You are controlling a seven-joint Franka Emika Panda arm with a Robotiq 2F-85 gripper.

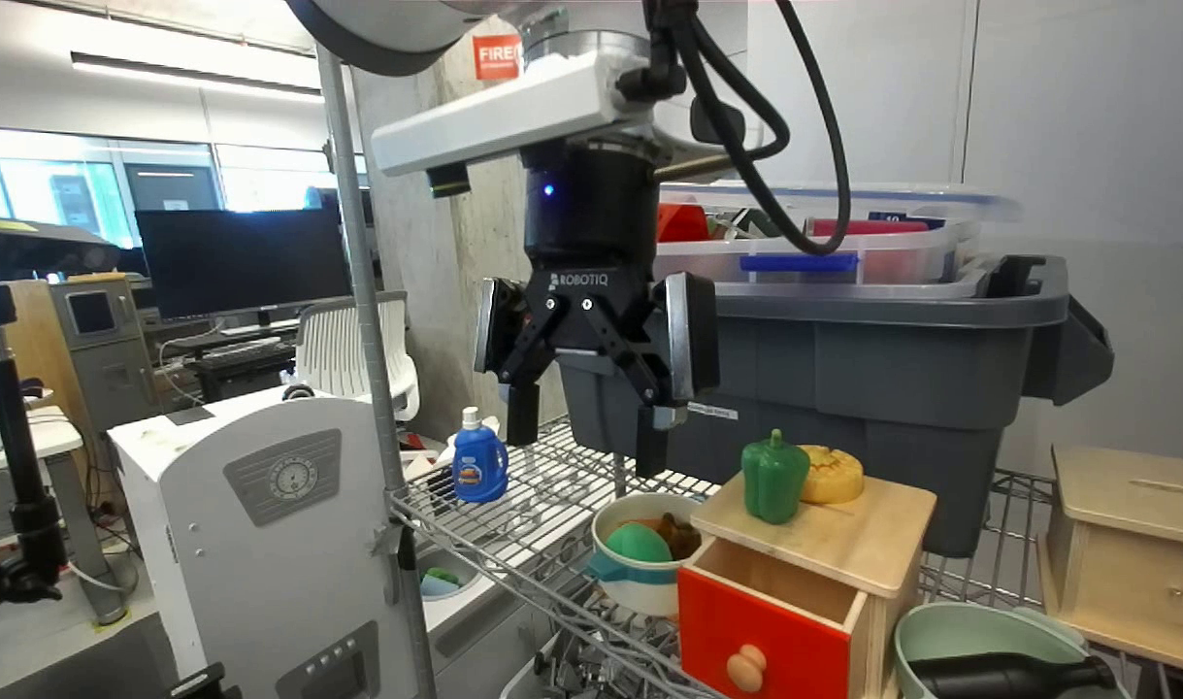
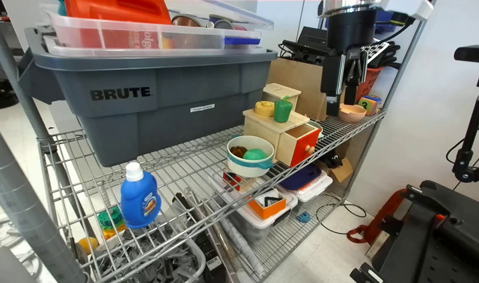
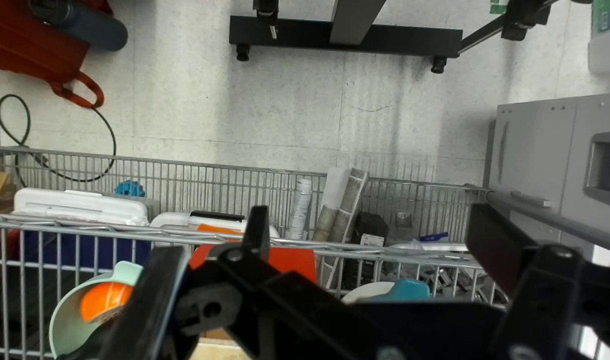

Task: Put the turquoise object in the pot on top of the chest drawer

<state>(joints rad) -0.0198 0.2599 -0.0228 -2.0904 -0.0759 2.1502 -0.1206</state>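
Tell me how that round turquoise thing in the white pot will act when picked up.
The turquoise lump looks smooth and rounded, so it might slip from a loose grip. Nudged, it may roll, though the white pot around it would probably stop it.

A pale wall (image 1: 1086, 126) is rising behind the wire shelf (image 2: 192, 161), and past a grey concrete column (image 1: 411, 223) I'm looking toward bright windows (image 1: 28, 189); a long strip light (image 1: 203, 82) is glowing, a white slatted chair (image 1: 324, 345) is standing, and pale flooring (image 3: 284, 100) is stretching out below.
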